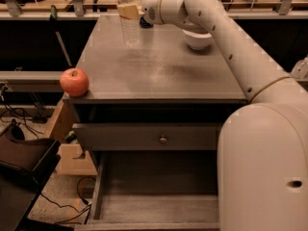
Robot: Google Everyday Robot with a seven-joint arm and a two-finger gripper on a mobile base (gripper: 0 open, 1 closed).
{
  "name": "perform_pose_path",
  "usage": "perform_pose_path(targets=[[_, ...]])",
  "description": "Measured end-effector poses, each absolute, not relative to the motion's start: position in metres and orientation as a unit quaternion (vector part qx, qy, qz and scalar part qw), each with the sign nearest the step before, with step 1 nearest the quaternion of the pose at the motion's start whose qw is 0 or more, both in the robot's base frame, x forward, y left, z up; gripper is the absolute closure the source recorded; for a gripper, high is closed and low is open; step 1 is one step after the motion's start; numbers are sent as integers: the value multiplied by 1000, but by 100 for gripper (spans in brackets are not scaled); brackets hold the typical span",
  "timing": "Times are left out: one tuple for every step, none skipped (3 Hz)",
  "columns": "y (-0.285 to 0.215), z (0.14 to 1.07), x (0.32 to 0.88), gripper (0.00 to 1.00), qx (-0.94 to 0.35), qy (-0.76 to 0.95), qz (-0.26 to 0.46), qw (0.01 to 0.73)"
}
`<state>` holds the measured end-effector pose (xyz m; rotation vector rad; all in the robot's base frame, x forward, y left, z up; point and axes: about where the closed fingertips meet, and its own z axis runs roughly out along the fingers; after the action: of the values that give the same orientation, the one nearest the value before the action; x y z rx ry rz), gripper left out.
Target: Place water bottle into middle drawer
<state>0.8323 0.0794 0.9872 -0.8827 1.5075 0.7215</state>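
Note:
The water bottle (129, 28) is clear and ribbed and stands upright at the back left of the cabinet top, its base at or just above the surface. My gripper (129, 11) reaches in from the right, and its tan fingers (126, 11) are shut around the bottle's upper body. The middle drawer (159, 208) is pulled open low at the front, showing a bare plank floor and low side walls with nothing in it.
A red apple (74, 82) sits on the cabinet top's front left corner. A white bowl (198, 38) stands at the back right, partly behind my arm. The drawer above has a front panel with a round knob (162, 139). Cables and boxes lie on the floor at left.

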Motion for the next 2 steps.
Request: perform_pose_path(targets=[[67,1033,784,100,-402,635,288,593],[58,1068,720,100,-420,629,268,597]])
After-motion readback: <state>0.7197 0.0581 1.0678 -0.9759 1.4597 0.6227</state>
